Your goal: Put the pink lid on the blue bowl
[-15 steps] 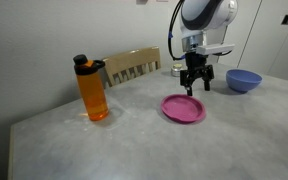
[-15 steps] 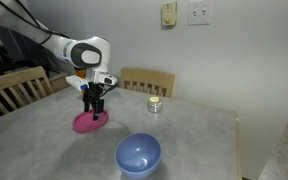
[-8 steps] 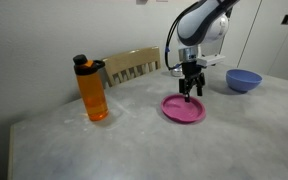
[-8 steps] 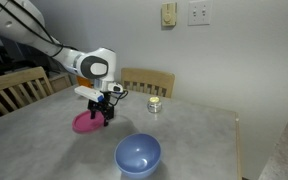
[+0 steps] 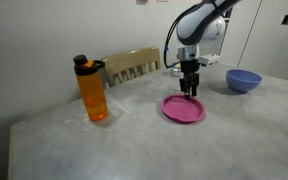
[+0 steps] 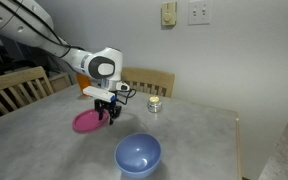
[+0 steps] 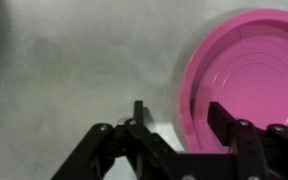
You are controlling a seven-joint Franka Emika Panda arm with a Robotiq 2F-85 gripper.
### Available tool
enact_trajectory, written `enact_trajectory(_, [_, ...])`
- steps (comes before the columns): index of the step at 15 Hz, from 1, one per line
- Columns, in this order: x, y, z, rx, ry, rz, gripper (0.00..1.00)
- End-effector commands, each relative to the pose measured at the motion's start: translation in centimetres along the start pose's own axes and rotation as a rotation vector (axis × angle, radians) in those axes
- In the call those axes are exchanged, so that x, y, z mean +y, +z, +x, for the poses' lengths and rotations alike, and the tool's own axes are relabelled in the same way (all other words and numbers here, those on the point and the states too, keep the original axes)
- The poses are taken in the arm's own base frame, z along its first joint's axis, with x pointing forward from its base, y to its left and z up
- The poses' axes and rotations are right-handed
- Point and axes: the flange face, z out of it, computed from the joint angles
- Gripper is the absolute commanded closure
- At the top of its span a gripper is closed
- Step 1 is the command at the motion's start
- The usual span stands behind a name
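Note:
The pink lid point(image 5: 183, 108) lies flat on the grey table; it also shows in the other exterior view point(image 6: 88, 121) and in the wrist view point(image 7: 252, 75). My gripper point(image 5: 189, 92) is down at the lid's far rim, also seen in an exterior view point(image 6: 108, 118). In the wrist view the gripper point(image 7: 176, 112) is open and straddles the rim: one finger over the bare table, one over the lid's inside. The blue bowl point(image 5: 243, 80) stands apart from the lid; it sits nearest the camera in an exterior view point(image 6: 138, 154).
An orange bottle point(image 5: 92, 89) with a black cap stands on the table's other side. A small metal-lidded jar point(image 6: 155, 104) sits near a wooden chair point(image 6: 149, 80). Another chair point(image 5: 132, 65) stands behind the table. A wall lies behind.
My gripper has come down from above the lid to its rim and shifted slightly toward the lid's edge. The lid and bowl have not moved.

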Motion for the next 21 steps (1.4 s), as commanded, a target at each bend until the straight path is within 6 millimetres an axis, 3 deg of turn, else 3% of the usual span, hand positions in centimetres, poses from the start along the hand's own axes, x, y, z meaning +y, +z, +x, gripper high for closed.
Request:
enact_trajectory(1, [1.5,-0.2,0.7,0.028,0.01,0.028,0.61])
enact_trajectory(6, [2.0,-0.4,1.0,0.033,0.006,0.025,0.98])
enact_trajectory(11, [1.5,-1.1,1.6,0.045,-0.042,0.036,0.97])
enact_trajectory(15, [1.5,-2.8,1.1,0.092,-0.056,0.032,0.97])
enact_trajectory(18, [2.4,-3.9,0.2,0.112,-0.029,0.016,0.97])
enact_trajectory(21, [4.5,-4.8,-1.0,0.146,-0.016,0.014,0.97])
